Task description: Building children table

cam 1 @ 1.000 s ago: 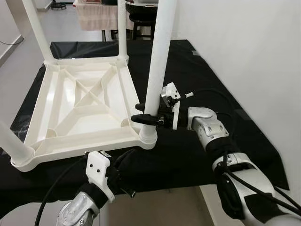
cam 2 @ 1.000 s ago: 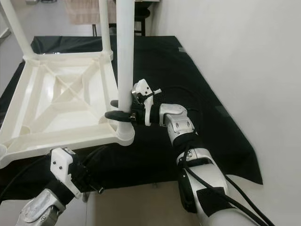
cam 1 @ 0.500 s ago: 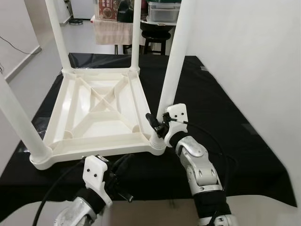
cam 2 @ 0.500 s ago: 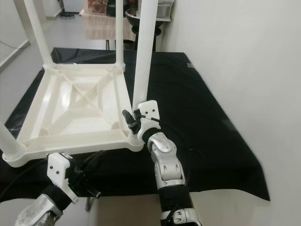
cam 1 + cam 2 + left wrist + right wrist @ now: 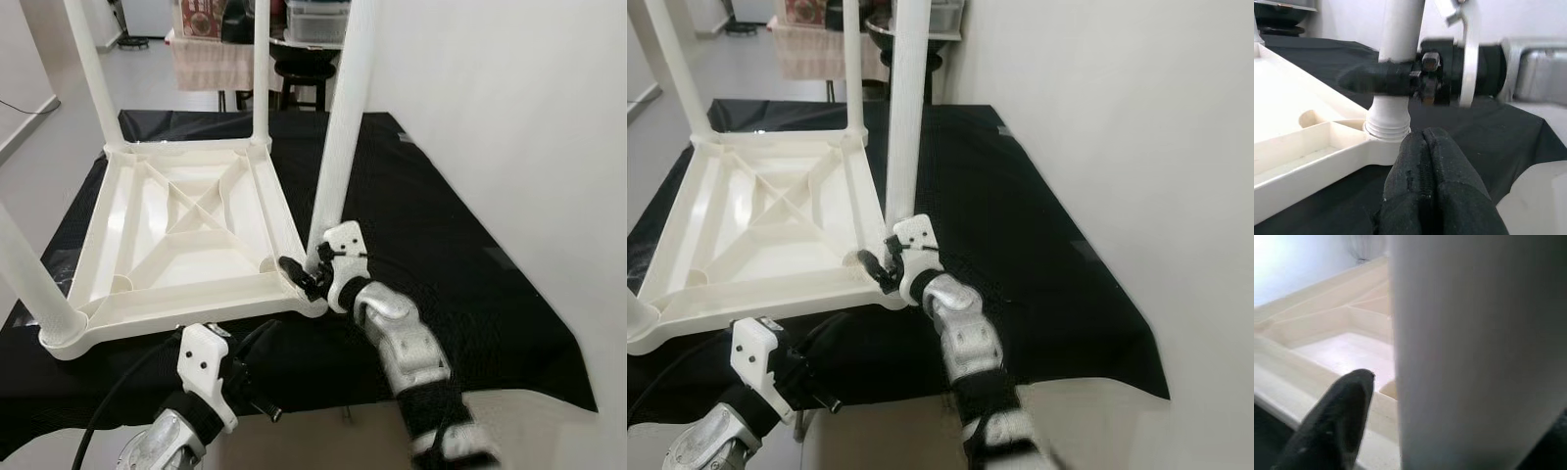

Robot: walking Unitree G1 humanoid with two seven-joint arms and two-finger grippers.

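- The right gripper [image 5: 299, 277] had its black fingers open around the white table leg [image 5: 335, 147], just above its socket.
- The left gripper [image 5: 1425, 161], fingers together, hovered below that corner.
- The upturned tabletop [image 5: 186, 230] lay on black cloth [image 5: 431, 225].

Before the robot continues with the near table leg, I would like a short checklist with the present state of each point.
1. Right gripper around the near white plastic leg, low, just above its socket: ok.
2. Leg base sitting in the corner socket of the upside-down white plastic table top: ok; fully tightened: cannot tell.
3. Leg close to upright: ok.
4. Other three legs fitted at their corners: ok.
5. Table top lying on the black cloth: ok.
6. Left gripper shut, low in front of that corner, apart from the table: ok.
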